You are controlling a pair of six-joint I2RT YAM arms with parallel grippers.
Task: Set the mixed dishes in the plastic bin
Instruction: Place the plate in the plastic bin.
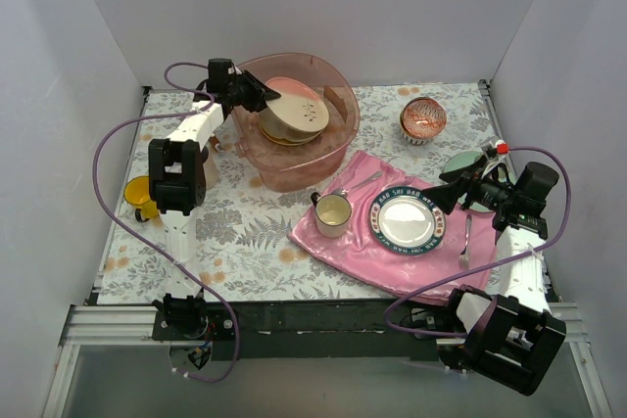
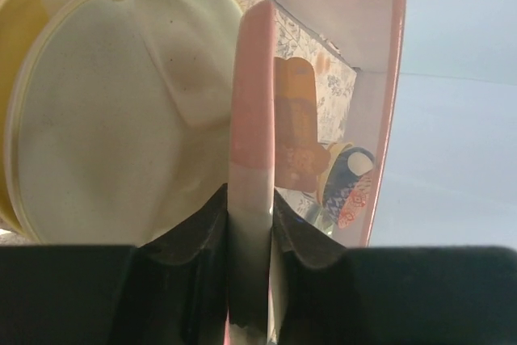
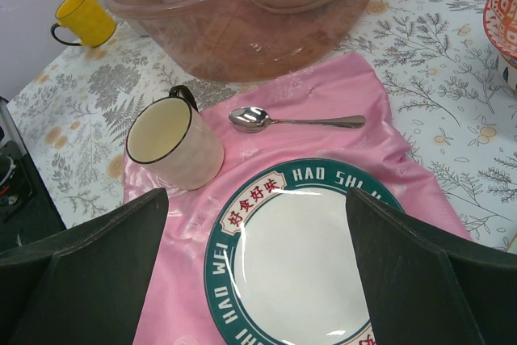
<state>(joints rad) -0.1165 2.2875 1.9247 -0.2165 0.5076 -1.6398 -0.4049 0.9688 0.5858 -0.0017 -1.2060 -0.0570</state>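
My left gripper (image 1: 265,97) is shut on the rim of the peach plate (image 1: 290,86) and holds it on edge inside the plastic bin (image 1: 338,139). In the left wrist view the plate's edge (image 2: 252,111) stands between my fingers (image 2: 190,232), with the cream divided plate (image 2: 113,119) beside it and the bin wall (image 2: 381,119) on the right. My right gripper (image 1: 446,193) is open and empty above the pink cloth. The red-patterned bowl (image 1: 423,119), the mint-green plate (image 1: 466,162) and the yellow mug (image 1: 140,198) stand on the table.
A dark-rimmed lettered plate (image 3: 299,256), a cream cup (image 3: 171,141) and a spoon (image 3: 291,120) lie on the pink cloth (image 1: 338,247) under my right gripper (image 3: 257,199). A second utensil (image 1: 466,242) lies at the cloth's right edge. White walls enclose the table.
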